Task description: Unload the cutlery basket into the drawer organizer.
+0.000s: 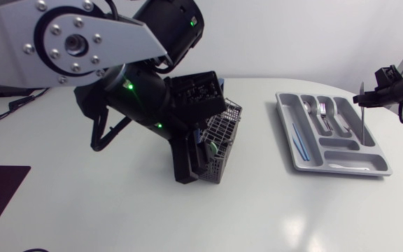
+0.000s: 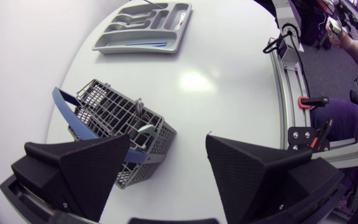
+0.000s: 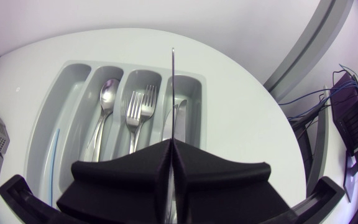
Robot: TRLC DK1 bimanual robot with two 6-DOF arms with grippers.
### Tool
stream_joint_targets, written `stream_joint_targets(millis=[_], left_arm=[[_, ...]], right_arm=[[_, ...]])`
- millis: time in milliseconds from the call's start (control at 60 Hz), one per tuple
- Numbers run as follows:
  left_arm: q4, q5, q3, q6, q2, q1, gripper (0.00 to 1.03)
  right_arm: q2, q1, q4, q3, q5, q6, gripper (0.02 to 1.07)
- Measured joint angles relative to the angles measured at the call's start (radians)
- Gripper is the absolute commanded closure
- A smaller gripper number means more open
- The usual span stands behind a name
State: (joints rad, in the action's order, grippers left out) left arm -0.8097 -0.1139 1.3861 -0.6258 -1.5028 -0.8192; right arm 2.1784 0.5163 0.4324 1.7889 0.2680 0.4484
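Note:
The grey wire cutlery basket [image 1: 224, 133] with a blue handle [image 2: 64, 107] stands mid-table, a few pieces still upright in it [image 2: 143, 129]. My left gripper [image 2: 166, 171] hangs open just above its near end, one finger over the basket's corner, the other over bare table. The grey drawer organizer [image 1: 289, 136] lies to the right and holds a spoon [image 3: 104, 99], two forks [image 3: 138, 112] and a knife [image 3: 180, 115]. My right gripper [image 3: 173, 163] is shut on a table knife [image 3: 173, 93], held upright above the organizer's right side [image 1: 362, 122].
Two thin blue sticks lie in the organizer's outer long compartment. The left arm's bulky links [image 1: 117, 98] cover the table left of the basket. White tabletop lies between basket and organizer [image 1: 257, 182].

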Motion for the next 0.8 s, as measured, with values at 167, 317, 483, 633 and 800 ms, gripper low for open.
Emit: stream_joint_targets(millis=[167, 317, 483, 633, 800], left_arm=[[0.0, 0.0, 0.0, 0.0, 0.005, 0.0, 0.06], [0.0, 0.0, 0.0, 0.0, 0.005, 0.0, 0.06], [0.0, 0.0, 0.0, 0.0, 0.017, 0.0, 0.06], [0.0, 0.0, 0.0, 0.0, 0.038, -0.001, 0.06], [0.0, 0.0, -0.006, 0.001, 0.063, -0.001, 0.06]], right_arm=[[0.074, -0.012, -0.027, 0.055, -0.017, -0.025, 0.99], [0.147, -0.024, -0.043, 0.115, -0.061, -0.047, 0.98], [0.218, -0.026, -0.043, 0.181, -0.111, -0.064, 0.97], [0.233, -0.031, -0.035, 0.199, -0.136, -0.068, 0.67], [0.191, -0.034, -0.053, 0.14, -0.139, -0.068, 0.36]])
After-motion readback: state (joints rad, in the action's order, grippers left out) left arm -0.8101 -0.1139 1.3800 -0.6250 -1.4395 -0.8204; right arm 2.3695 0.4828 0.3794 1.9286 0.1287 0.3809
